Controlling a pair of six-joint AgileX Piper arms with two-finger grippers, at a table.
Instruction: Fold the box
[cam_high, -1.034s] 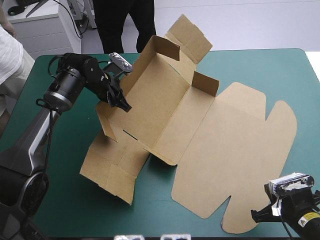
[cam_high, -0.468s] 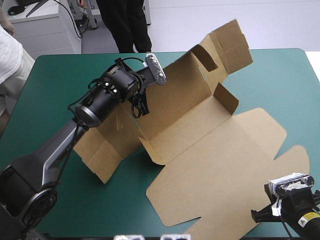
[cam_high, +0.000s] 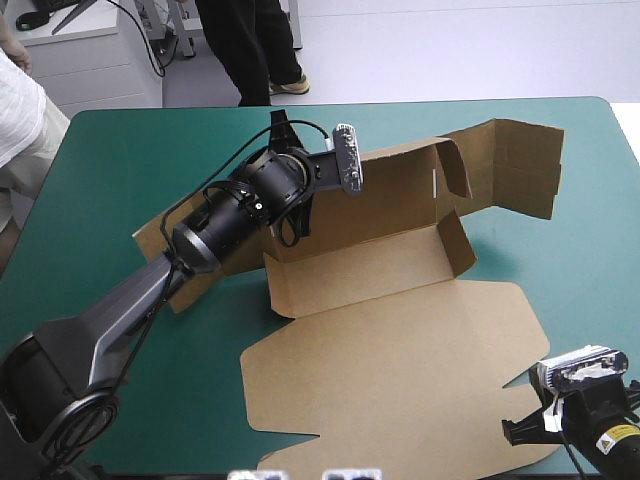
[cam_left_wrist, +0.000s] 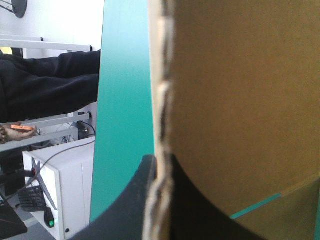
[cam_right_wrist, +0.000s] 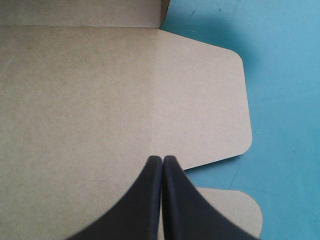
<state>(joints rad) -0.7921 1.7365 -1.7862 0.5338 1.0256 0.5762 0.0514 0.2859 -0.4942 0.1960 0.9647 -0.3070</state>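
Swung rightward, the box (cam_high: 380, 270) stays pinched in the outstretched left hand (cam_left_wrist: 157, 167); right hand (cam_right_wrist: 162, 159) clenched.

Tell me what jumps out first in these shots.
The big brown box sprawls across the middle of the teal-green table, its near half flat and its far wall raised. The left gripper has its black fingers pinched on a board edge at that wall's left end. The right gripper, fingers shut, is over a flat flap at the near right corner.
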